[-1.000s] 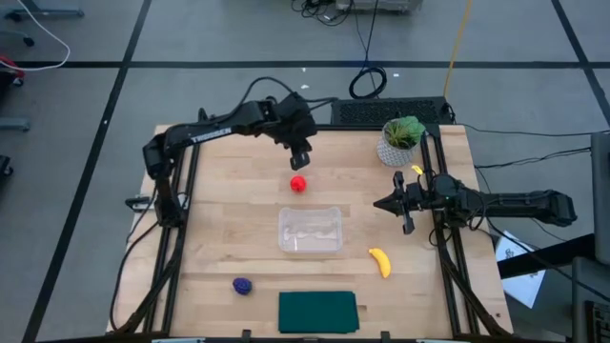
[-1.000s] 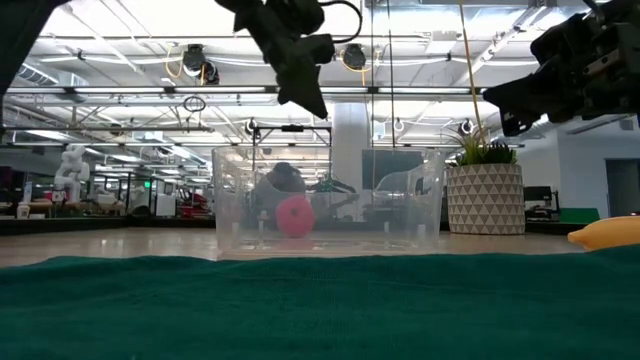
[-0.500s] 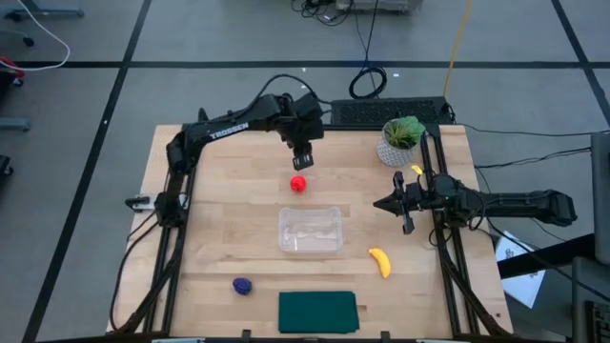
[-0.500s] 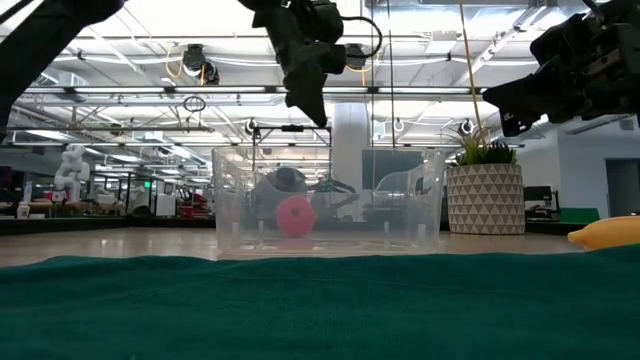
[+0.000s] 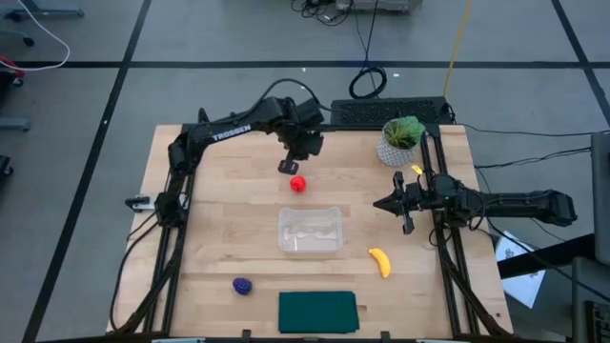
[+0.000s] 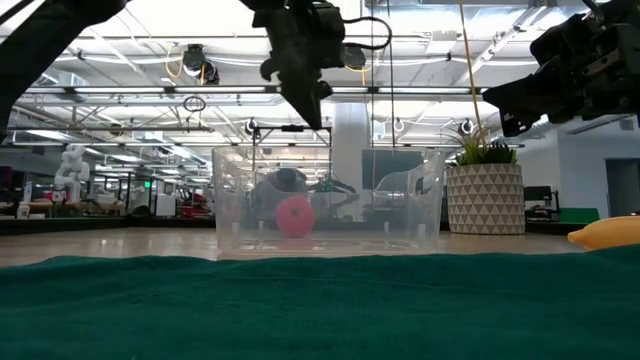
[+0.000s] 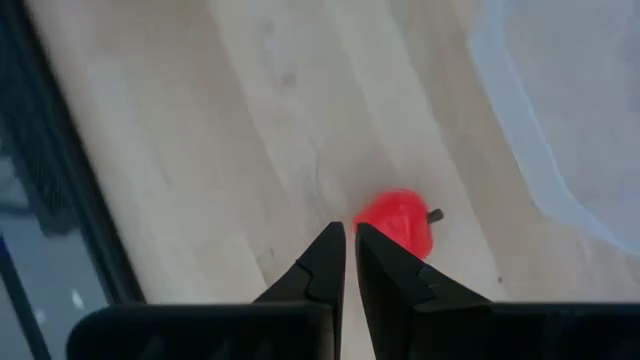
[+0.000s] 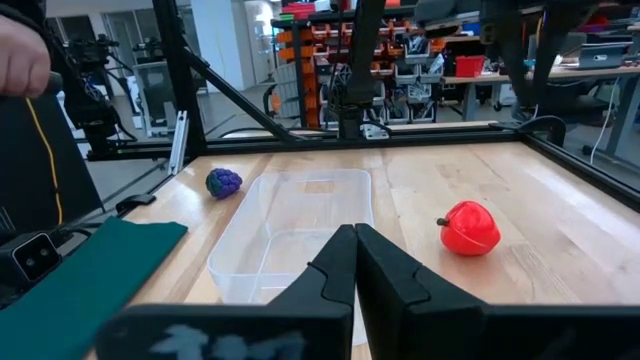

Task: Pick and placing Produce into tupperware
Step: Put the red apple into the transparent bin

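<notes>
zero pieces in tub (image 5: 310,230) yet. tomato (image 5: 298,184), banana (image 5: 380,262), purple lump (image 5: 242,285) all on worktop (image 5: 219,210). your left hand (image 5: 289,167) clenched, empty, above tomato; right hand (image 5: 407,227) clenched, idle.

The clear tupperware (image 5: 310,231) stands upright and empty on the wooden table. The red round piece (image 5: 298,184), with a small dark stem, lies just behind the tupperware. The yellow banana (image 5: 380,262) lies near its right front corner. The dark purple lump (image 5: 242,285) lies further away, at its left front.
</notes>
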### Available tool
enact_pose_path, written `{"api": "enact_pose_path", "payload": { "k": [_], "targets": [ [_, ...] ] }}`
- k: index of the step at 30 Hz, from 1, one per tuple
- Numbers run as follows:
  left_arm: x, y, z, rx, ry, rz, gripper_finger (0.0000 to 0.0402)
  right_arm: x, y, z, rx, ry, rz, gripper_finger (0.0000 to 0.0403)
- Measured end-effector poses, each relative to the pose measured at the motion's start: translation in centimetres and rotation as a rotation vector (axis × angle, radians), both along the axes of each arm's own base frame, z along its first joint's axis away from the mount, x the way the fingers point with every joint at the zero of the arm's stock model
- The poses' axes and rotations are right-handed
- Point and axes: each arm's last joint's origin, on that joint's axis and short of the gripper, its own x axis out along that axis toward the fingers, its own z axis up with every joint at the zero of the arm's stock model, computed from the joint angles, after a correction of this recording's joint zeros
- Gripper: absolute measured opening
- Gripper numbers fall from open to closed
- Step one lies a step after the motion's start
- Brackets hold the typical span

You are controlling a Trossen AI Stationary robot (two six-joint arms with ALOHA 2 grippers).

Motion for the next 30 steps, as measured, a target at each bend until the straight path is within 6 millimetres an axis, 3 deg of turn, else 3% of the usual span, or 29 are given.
{"api": "enact_pose_path", "payload": {
  "k": [10,20,30],
  "targets": [
    [0.05,-0.03,-0.03,-0.053,-0.006,0.076,0.0033,0.0,0.0,-0.06,0.008,0.007,0.0,0.0],
    [-0.2,0.29,-0.09,-0.144,0.027,0.363,0.0033,0.0,0.0,-0.03,0.008,0.004,0.0,0.0],
    [-0.1,0.27,-0.06,-0.135,0.02,0.367,0.0033,0.0,0.0,-0.03,0.008,0.004,0.0,0.0]
  ]
}}
